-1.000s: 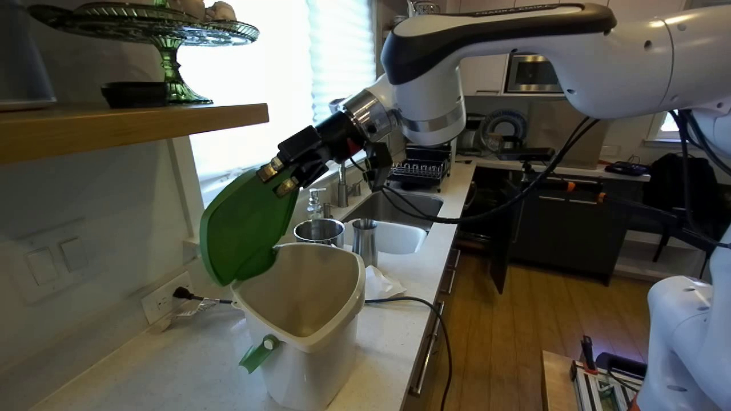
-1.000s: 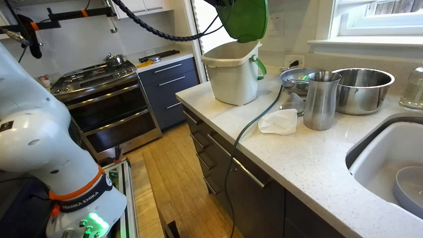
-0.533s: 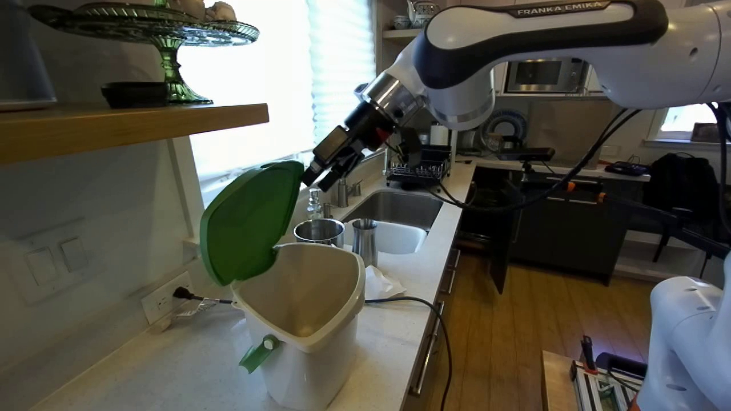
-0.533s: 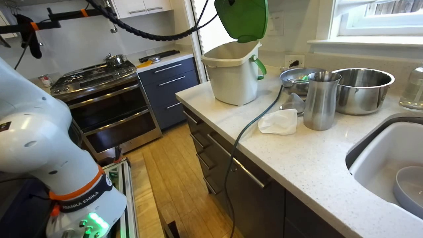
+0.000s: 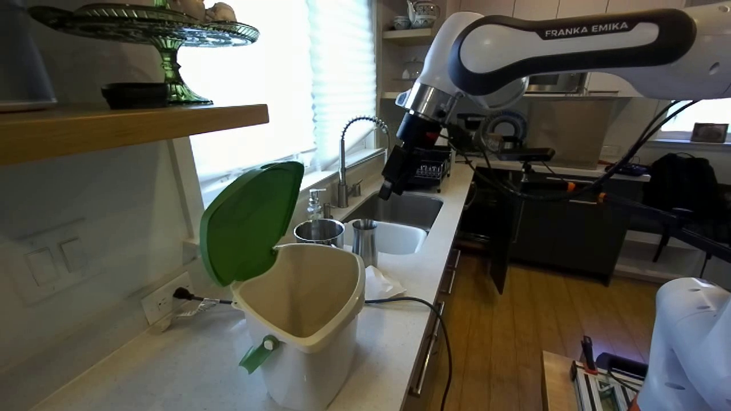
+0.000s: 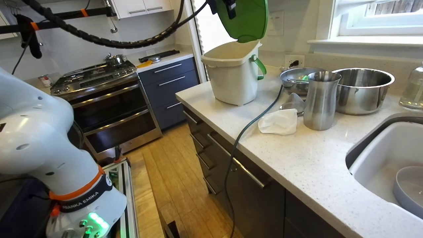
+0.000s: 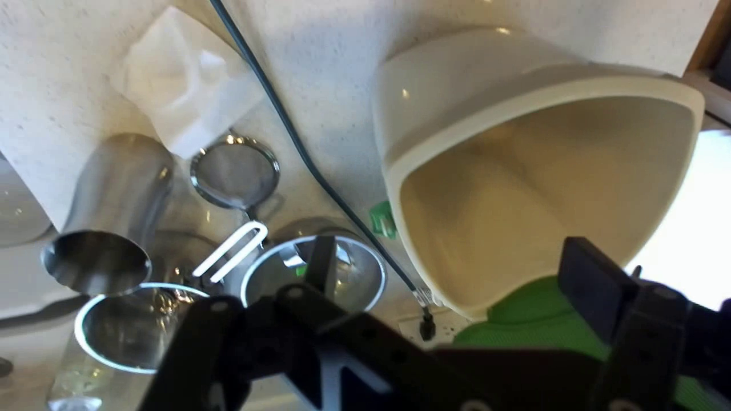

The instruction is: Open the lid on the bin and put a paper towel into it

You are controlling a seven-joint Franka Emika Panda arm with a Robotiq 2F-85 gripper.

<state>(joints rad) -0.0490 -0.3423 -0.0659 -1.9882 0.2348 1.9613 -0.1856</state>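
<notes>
smooth plastic bin, brushed-metal cup, matt paper towel

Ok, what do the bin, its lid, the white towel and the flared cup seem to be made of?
Bin: likely plastic, satin cream; smoothly moulded, with soft highlights.
Lid: probably plastic too; solid, even green with a mild sheen.
White towel: probably paper, matte and creased, though thin cloth can't be ruled out.
Flared cup: metal, likely brushed stainless steel; grey, with blurred vertical reflections.

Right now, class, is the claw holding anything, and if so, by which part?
Nothing is held: in the wrist view the claw is open, with a bare gap between its fingers. The paper towel lies on the counter.
</notes>
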